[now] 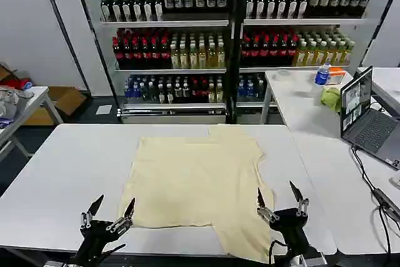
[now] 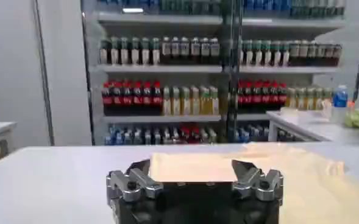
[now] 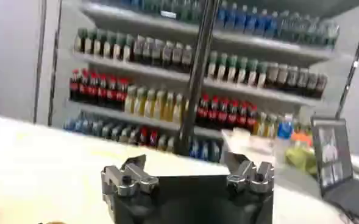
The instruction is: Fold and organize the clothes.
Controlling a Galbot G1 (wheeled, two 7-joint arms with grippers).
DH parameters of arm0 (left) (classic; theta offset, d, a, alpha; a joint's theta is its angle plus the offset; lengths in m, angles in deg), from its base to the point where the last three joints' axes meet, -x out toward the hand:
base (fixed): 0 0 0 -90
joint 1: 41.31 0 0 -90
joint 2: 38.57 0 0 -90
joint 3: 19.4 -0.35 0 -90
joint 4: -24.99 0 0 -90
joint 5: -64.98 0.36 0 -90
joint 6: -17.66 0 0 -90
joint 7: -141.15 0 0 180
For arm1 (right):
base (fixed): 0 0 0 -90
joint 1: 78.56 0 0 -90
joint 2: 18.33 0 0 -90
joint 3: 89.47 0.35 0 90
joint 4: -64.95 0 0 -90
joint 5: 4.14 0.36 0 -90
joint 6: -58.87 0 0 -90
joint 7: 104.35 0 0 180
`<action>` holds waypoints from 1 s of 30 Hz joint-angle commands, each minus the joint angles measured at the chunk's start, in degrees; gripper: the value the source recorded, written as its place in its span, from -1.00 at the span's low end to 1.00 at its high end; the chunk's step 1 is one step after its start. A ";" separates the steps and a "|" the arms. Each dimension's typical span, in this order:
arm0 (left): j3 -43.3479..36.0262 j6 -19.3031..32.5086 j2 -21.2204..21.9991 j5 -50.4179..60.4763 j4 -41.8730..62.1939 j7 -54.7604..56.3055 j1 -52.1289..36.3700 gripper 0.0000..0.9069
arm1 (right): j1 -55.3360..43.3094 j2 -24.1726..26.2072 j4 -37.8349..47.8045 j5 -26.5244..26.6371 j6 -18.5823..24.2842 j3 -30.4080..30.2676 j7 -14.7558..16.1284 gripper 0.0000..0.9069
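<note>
The clothes, a pale cream-yellow T-shirt (image 1: 200,182), lie spread on the white table (image 1: 69,173), with one part hanging toward the front edge at the right. The shirt (image 2: 313,176) also shows past the left jaws. My left gripper (image 1: 112,212) stands open at the table's near edge, just left of the shirt's front-left corner. My right gripper (image 1: 281,199) stands open beside the shirt's front-right part, above the table. In the wrist views both grippers (image 2: 191,170) (image 3: 188,167) hold nothing between their spread fingers.
A second white table (image 1: 325,154) at the right carries an open laptop (image 1: 365,120), a cable, a blue bottle (image 1: 322,74) and a yellow-green cloth lump (image 1: 331,98). Shelves of drink bottles (image 1: 212,35) stand behind. Boxes and another table are at the far left.
</note>
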 commanded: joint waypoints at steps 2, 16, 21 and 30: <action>-1.17 -13.01 -1.76 1.22 2.43 0.33 -1.42 1.00 | 2.33 0.48 0.24 3.50 -10.60 0.25 0.29 1.00; -2.39 -18.35 -4.60 2.61 7.78 0.39 -4.14 1.00 | 5.00 -1.10 2.67 0.23 -10.57 -3.38 1.43 1.00; -2.23 -18.20 -5.30 2.89 8.78 0.67 -4.81 1.00 | 5.77 -1.71 2.90 -1.32 -10.21 -4.86 1.86 1.00; -2.26 -18.19 -5.56 2.87 10.03 1.22 -5.59 1.00 | 5.47 -2.21 3.70 -1.56 -10.11 -5.76 1.89 1.00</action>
